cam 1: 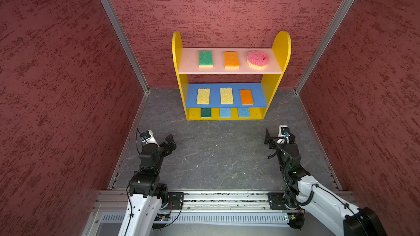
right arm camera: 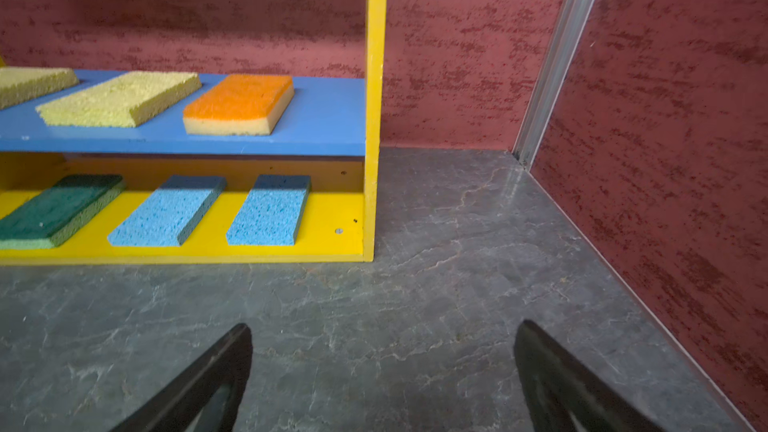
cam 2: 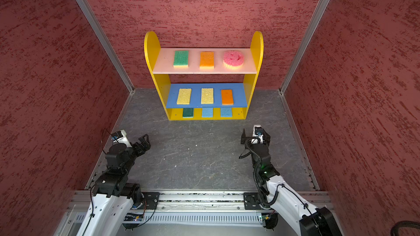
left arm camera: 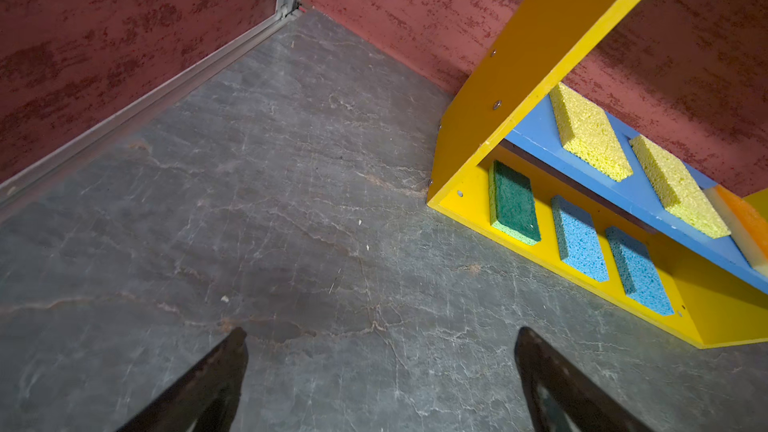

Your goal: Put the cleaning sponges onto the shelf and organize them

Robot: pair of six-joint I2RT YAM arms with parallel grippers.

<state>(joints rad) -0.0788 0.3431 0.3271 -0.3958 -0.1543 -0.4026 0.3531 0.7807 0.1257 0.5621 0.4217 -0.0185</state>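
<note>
Foam rectangular cleaning sponges [cam 1: 231,60] on yellow-sided three-tier shelf [cam 1: 281,48]: judged light, squashy; pinch across long edges. Left fingers [left arm camera: 220,376] and right fingers [right arm camera: 220,376] spread wide, empty.

Your black left claw [left arm camera: 380,336] and black right claw [right arm camera: 382,332] both gape wide, empty; each black-and-white arm [cam 1: 136,210] folds back behind its claw.

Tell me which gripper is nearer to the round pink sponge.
Right. The right gripper is before the shelf end holding the round pink sponge; the left gripper is before the opposite end.
</note>
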